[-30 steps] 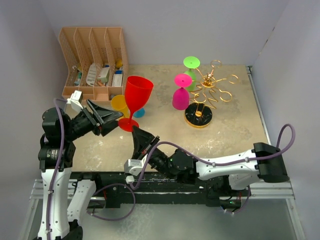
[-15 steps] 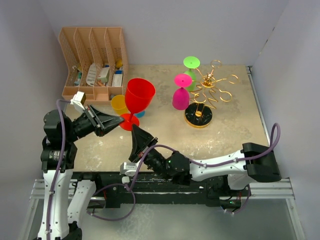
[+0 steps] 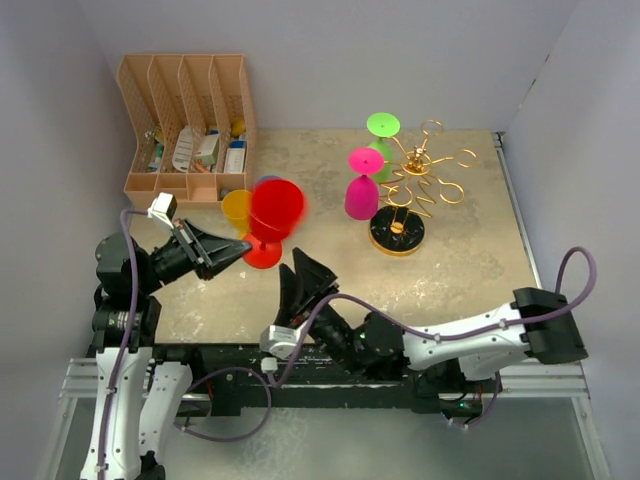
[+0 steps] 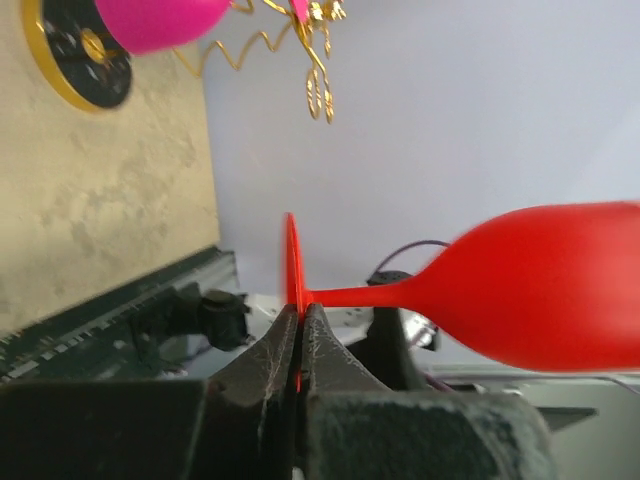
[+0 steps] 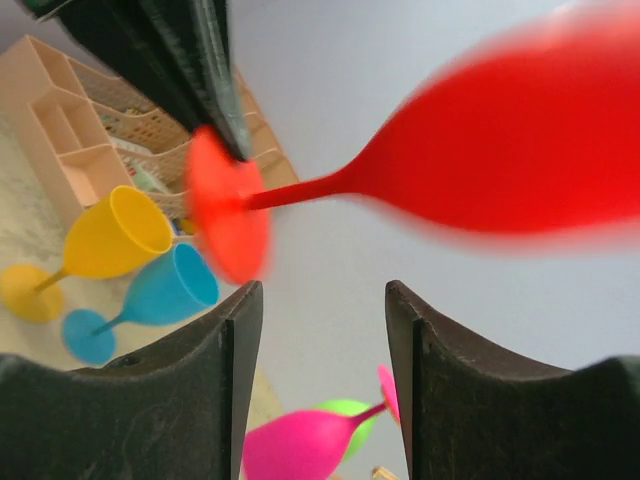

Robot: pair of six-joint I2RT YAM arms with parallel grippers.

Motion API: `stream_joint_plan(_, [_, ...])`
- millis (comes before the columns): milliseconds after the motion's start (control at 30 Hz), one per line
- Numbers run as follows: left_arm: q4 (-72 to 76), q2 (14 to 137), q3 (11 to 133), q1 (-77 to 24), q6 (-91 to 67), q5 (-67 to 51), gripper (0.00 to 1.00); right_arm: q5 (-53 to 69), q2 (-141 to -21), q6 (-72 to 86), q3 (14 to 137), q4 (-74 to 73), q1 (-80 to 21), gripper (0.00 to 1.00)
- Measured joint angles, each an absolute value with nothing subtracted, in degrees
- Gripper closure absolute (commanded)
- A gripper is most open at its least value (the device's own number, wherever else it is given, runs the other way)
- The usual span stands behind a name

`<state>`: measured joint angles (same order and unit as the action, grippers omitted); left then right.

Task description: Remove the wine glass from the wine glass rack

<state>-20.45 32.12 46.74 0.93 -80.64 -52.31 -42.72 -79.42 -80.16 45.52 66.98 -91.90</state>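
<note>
Left wrist: left gripper [image 4: 300, 330] pinches the red plastic wine glass [image 4: 545, 290] by its foot rim, probably to carry it; right gripper [image 5: 322, 300] beneath gapes, holding nothing

Five plastic wine glasses: red glass [image 3: 276, 208], yellow glass [image 3: 237, 210], blue glass [image 5: 175, 288], pink glass [image 3: 362, 197], green glass [image 3: 382, 125]. One gold wine glass rack [image 3: 420, 180], upper right. One four-slot tan organizer [image 3: 185, 125], upper left. Two robot arms: left arm [image 3: 125, 300], right arm [image 3: 470, 340].
</note>
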Motion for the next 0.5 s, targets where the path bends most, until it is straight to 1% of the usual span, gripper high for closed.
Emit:
stream_joint_plan(100, [-19.59,30.76,45.39,0.89,-80.38,-50.48,1.0,-48.07,-73.97,-76.73,45.15,61.58,-95.55,0.46])
stream_joint_plan(167, [-19.64,30.39,44.8,0.89,-79.77,-48.84,1.0,-51.75,-69.14,-71.59,45.84,55.09,-97.89,0.46])
stream_joint_plan(233, [-19.79,29.89,44.56,0.93,-78.74,-47.64,1.0,-54.46,-65.43,-63.7,49.01,45.1,-99.07,0.46])
stream_joint_plan(367, [-20.78,27.16,44.12,0.99,-75.68,-45.63,1.0,-58.46,-62.96,-47.53,62.06,21.69,-99.02,0.46])
stream_joint_plan(500, [-22.92,23.59,44.1,0.99,-72.1,-44.27,1.0,-60.16,-64.9,-34.63,75.37,1.8,-98.98,0.47])
